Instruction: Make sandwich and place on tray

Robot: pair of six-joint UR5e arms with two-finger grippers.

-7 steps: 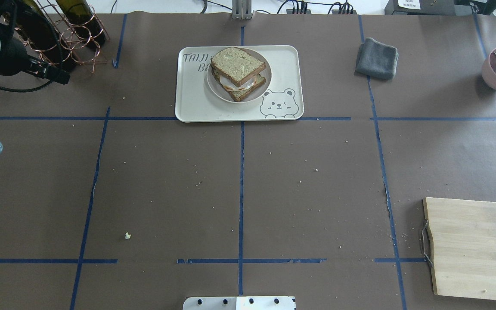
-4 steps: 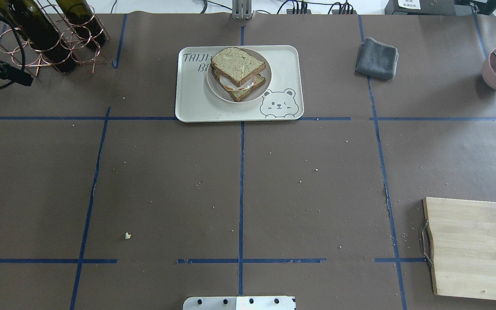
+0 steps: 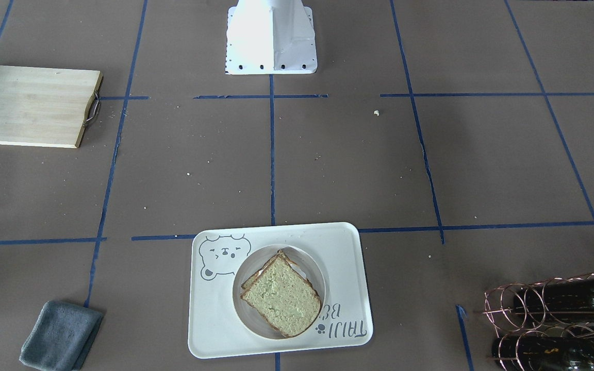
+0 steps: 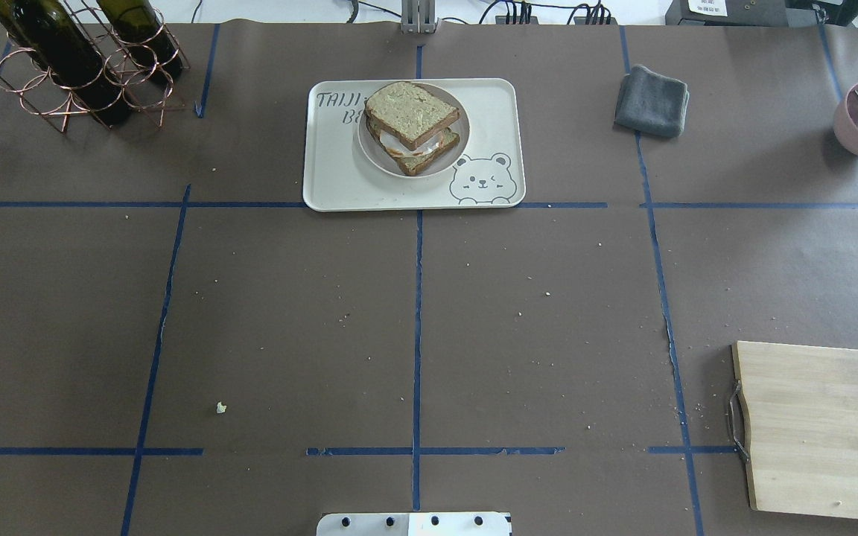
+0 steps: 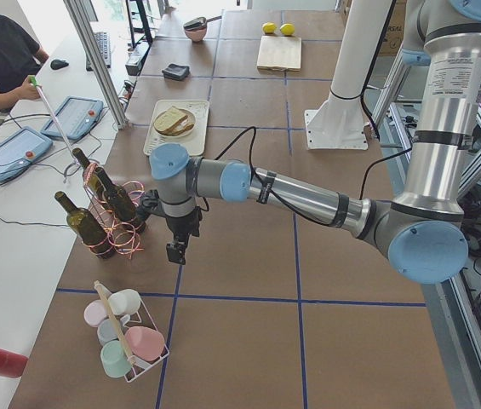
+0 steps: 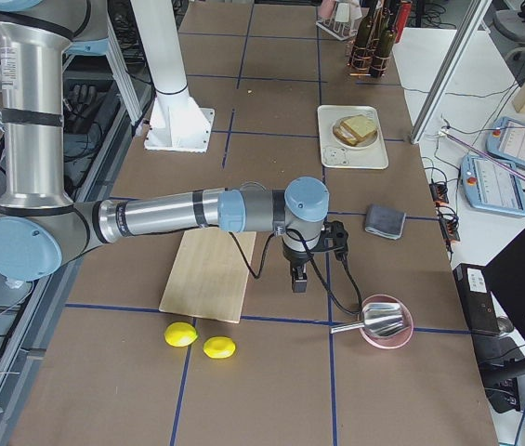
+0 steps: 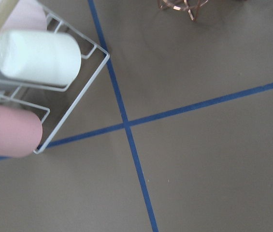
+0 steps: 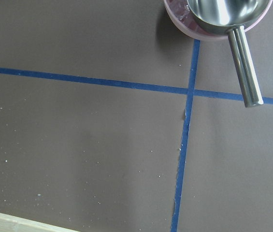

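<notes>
Sandwich on tray; left tool, right tool hang pointing straight down; width indiscernible.

Assembled egg sandwich sits plated; on bear tray.

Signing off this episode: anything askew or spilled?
Minor only. The sandwich has its top slice twisted off the bottom one, egg white showing, on the plate in the tray. Scattered crumbs, one larger pale bit on the robot's left side.
</notes>
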